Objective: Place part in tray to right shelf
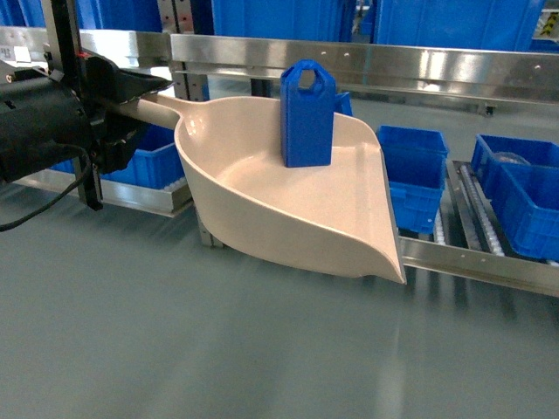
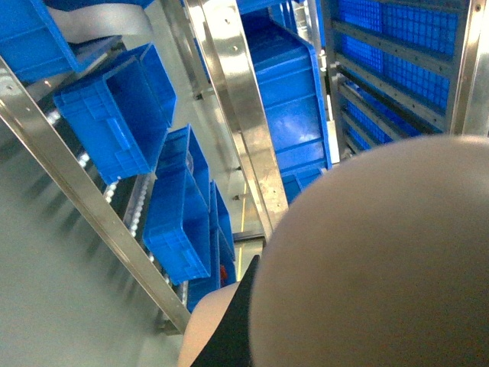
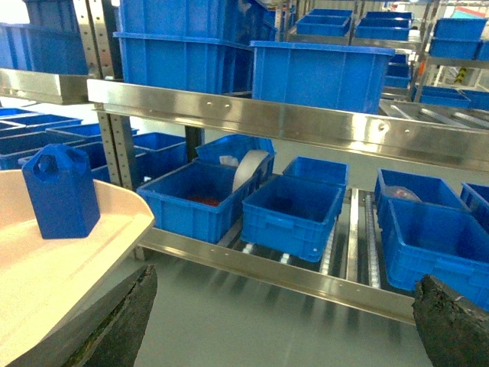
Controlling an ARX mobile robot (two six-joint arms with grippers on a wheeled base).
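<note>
**Part upright in the held tray**

I see the part [image 1: 307, 113] standing upright in the tray [image 1: 288, 205], long axis vertical, handle hole on top. My left claw [image 1: 131, 100] pinches the tray's handle, which points left. My right claw [image 3: 283, 321] is spread. No readable writing.

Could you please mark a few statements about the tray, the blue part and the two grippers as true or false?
1. The part stands upright in the tray. True.
2. The right gripper holds the tray's handle. False: the left gripper is clamped on the handle, and the right one is open and holds nothing.
3. The part lies on its side on the shelf rollers. False: it stands inside the tray, held in front of the right shelf.
4. Blue crates sit on the shelf's roller tracks. True.
</note>
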